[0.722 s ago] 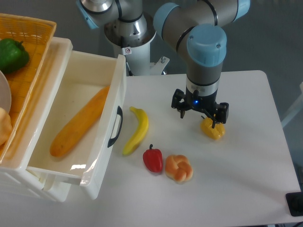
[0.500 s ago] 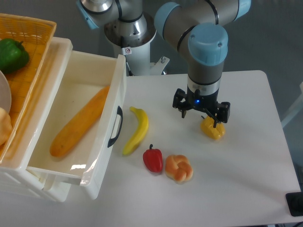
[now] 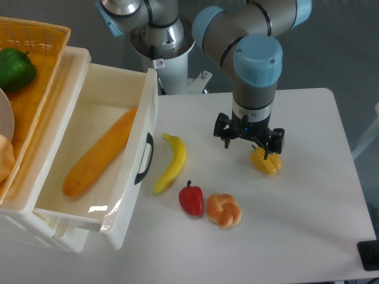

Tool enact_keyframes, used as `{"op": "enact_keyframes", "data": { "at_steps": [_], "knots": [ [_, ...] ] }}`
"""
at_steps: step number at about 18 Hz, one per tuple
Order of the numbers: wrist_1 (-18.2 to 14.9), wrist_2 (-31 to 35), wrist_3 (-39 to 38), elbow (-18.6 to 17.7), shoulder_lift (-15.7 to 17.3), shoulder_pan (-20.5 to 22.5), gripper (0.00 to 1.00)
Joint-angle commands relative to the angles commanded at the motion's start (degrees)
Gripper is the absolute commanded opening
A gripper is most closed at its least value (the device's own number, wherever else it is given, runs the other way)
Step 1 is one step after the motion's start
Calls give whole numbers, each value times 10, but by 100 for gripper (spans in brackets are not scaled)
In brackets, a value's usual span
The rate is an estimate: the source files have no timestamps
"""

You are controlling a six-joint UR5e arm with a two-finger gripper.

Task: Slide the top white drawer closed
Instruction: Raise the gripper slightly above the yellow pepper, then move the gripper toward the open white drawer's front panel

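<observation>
Hovering above the table, gripper point(image 3: 249, 141) spread open, empty, a yellow pepper point(image 3: 266, 161) just beside. Top white drawer point(image 3: 112, 160) pulled out at left, well apart. Risk: the banana point(image 3: 171, 162) beside its front gets swept during approach.

I have just one fixed view, mounted high in front of the table point(image 3: 308, 195) and tilted steeply down, facing the arm's base point(image 3: 159, 56) at the far edge. It sits close enough that the top white drawer point(image 3: 95, 160) and the wicker basket point(image 3: 35, 83) are cropped at the left border, while the arm's upper links leave the top of the picture.
</observation>
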Motion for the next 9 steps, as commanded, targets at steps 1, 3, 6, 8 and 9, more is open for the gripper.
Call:
{"op": "enact_keyframes", "data": {
  "at_steps": [1,3,6,8,9],
  "knots": [
    [-1,0,-1,0,0,-1,100],
    [-1,2,-4,1,-8,-4,100],
    [2,2,-9,3,-18,-8,100],
    [2,0,-14,3,-24,-20,100],
    [3,-1,-24,3,-29,-26,100]
  ]
}}
